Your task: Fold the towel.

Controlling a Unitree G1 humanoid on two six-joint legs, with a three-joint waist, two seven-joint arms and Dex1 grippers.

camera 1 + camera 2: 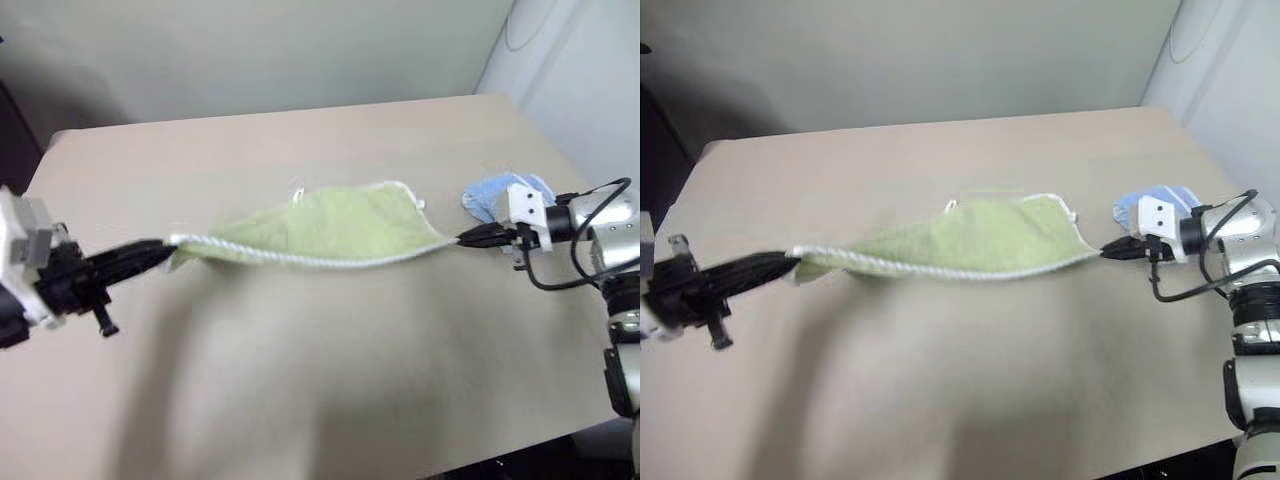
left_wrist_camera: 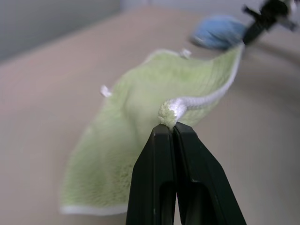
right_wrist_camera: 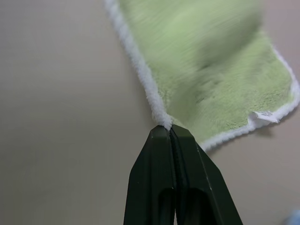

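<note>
Towel point(image 1: 340, 228) of light green terry cloth hung stretched between two robot arms above a beige surface point(image 1: 300, 380), its white stitched edge drawn into a shallow sagging line from one corner to the other. Left gripper point(image 1: 165, 248) was clamped tight on the near left corner, its black fingers point(image 2: 161, 154) pressed together around a tuft of green cloth and white edging. Right gripper point(image 1: 468, 238) was likewise pinched on the opposite corner, where its fingers point(image 3: 159, 154) met around the white hem. Behind the lifted edge, the rest of the towel sloped down and away toward the middle of the surface, where its far edge appeared to rest, with a small white tag point(image 3: 262, 116) standing out at the far right corner and another point(image 2: 106, 91) along the far side. Pale blue cloth point(image 1: 495, 195) lay bunched on the surface just beyond the right gripper, apart from the towel. Black cable point(image 1: 570, 250) looped from the right wrist. Pale wall point(image 1: 260, 50) rose behind the surface's far edge.
</note>
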